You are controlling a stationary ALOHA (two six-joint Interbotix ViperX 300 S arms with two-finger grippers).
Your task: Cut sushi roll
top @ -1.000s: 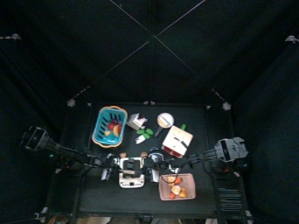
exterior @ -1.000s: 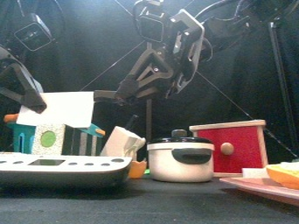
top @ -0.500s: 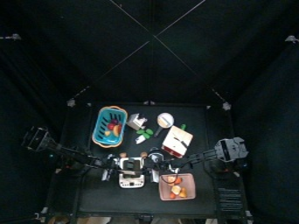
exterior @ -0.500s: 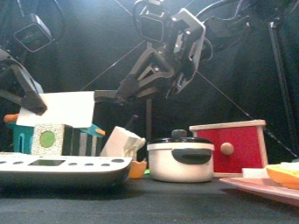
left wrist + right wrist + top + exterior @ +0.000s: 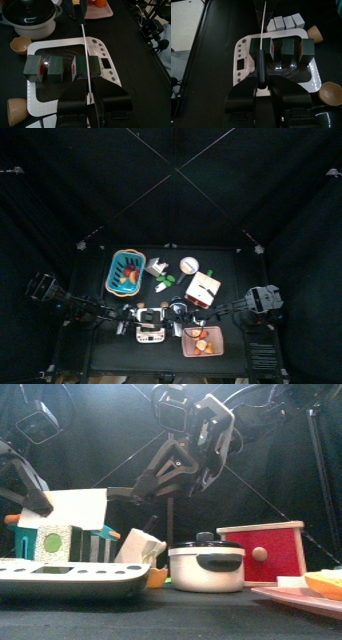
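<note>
1. Little has shifted over the last second: both arms sit as before, and the sushi roll's near piece has moved slightly.
2. Left gripper (image 5: 90, 97) stays pressed together on a knife (image 5: 81, 45), whose blade lies across the roll.
3. Right gripper (image 5: 258, 92) likewise pinches a dark knife handle over the roll.
4. Roll, already in segments, rests on the white toy stove (image 5: 151, 335), lower middle of the top view.
5. The near stillness suggests a pause mid-cut, with no new slice made.
</note>
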